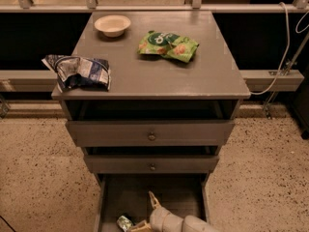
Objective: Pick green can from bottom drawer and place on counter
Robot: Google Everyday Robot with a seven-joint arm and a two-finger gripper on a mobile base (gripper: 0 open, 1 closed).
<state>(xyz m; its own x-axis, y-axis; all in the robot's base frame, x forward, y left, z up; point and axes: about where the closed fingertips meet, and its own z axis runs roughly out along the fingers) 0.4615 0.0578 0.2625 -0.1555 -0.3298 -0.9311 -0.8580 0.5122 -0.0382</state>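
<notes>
The green can (124, 222) lies on the floor of the open bottom drawer (126, 197), at its front left, only partly in view at the picture's lower edge. My gripper (146, 212) reaches into the drawer from the lower right and is open. One pale finger (154, 200) points up toward the back of the drawer. The other finger (140, 225) lies right beside the can. The counter (145, 71) is the grey top of the cabinet above.
On the counter lie a white bowl (112, 24) at the back left, a green snack bag (167, 45) at the back middle, and a crumpled blue-and-white bag (79, 71) at the left edge. Two shallower drawers (151, 135) with knobs sit above the bottom one.
</notes>
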